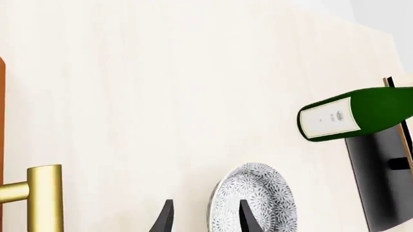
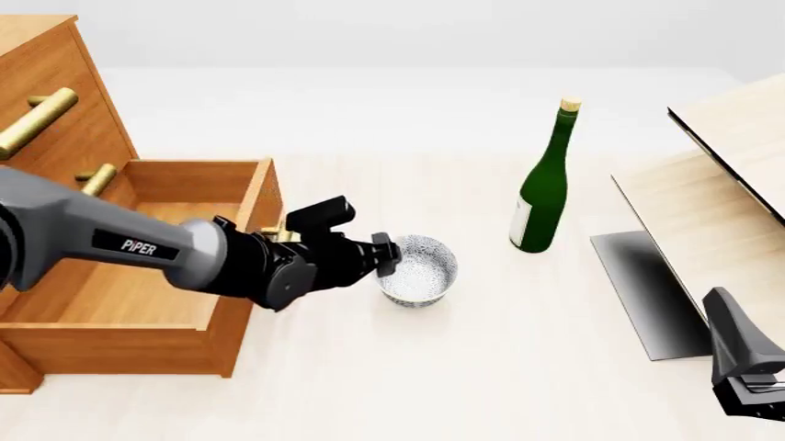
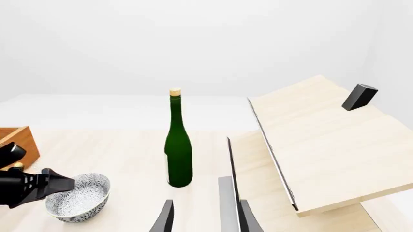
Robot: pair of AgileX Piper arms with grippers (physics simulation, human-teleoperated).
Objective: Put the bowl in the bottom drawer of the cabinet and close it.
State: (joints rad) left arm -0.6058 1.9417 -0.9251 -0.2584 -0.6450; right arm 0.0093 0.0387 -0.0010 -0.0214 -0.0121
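Front view: the cabinet point(image 2: 55, 101) fills the upper left of the frame, and its bottom drawer point(image 2: 147, 317) stands pulled out toward the lower left, its inside bare wood. The left arm crosses from the left edge toward centre, and the left gripper point(image 2: 390, 256) sits at the bowl point(image 2: 420, 270), which stands upright on the table point(image 2: 405, 386) just right of the drawer's front corner, outside the drawer. The fingers meet the bowl's left rim; in the right wrist view one dark finger point(image 3: 59, 181) lies over the rim at lower left of that frame. In the left wrist view the two fingertips are apart with the bowl's rim point(image 1: 253, 200) between them, one tip in front of the bowl and one beside it; whether they press on the wall I cannot tell. A brass handle point(image 1: 44, 195) shows at the lower left of that view.

The green bottle point(image 2: 547, 179) stands upright right of centre, well apart from the bowl. A pale wood panel point(image 2: 736, 156) slants at the right edge. The right gripper point(image 2: 748, 367) sits in the lower right corner, near nothing; the right wrist view shows its fingers point(image 3: 166, 217) apart and empty.
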